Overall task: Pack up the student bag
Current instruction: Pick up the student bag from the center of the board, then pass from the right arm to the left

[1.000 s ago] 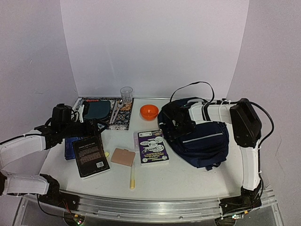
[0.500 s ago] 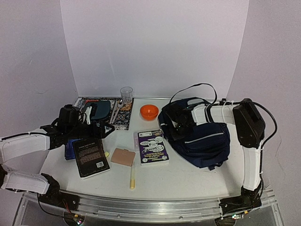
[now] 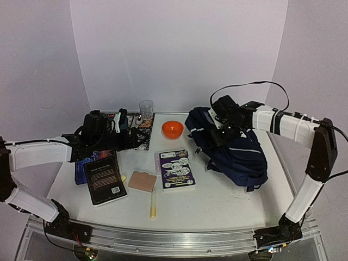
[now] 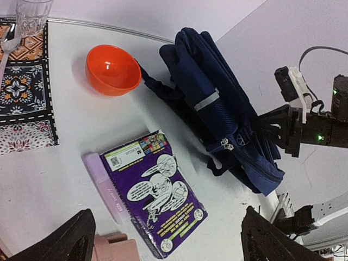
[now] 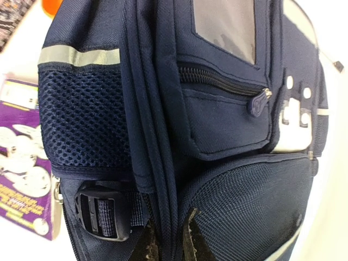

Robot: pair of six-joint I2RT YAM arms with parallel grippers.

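The student bag (image 3: 242, 160), a large navy-blue backpack, stands tilted at the right of the table; it also fills the right wrist view (image 5: 223, 130) and sits at the upper right of the left wrist view (image 4: 217, 109). My right gripper (image 3: 220, 135) is shut on a piped fabric edge of the bag, its fingertips (image 5: 168, 242) pinching the seam beside a black buckle (image 5: 100, 215). My left gripper (image 3: 133, 140) hangs open above the table's left part. Its fingers (image 4: 171, 244) are spread wide over the front of the patterned mat, holding nothing.
A purple book (image 3: 176, 168), black book (image 3: 105, 179), tan wallet (image 3: 142, 181) and yellow marker (image 3: 153, 204) lie at the middle and left. An orange bowl (image 3: 172, 129), a glass (image 3: 145, 109) and a patterned mat (image 3: 142, 137) sit at the back.
My right gripper has shut on the bag's edge and risen, pulling the bag more upright. My left arm has swung rightward and back over the mat, still open.
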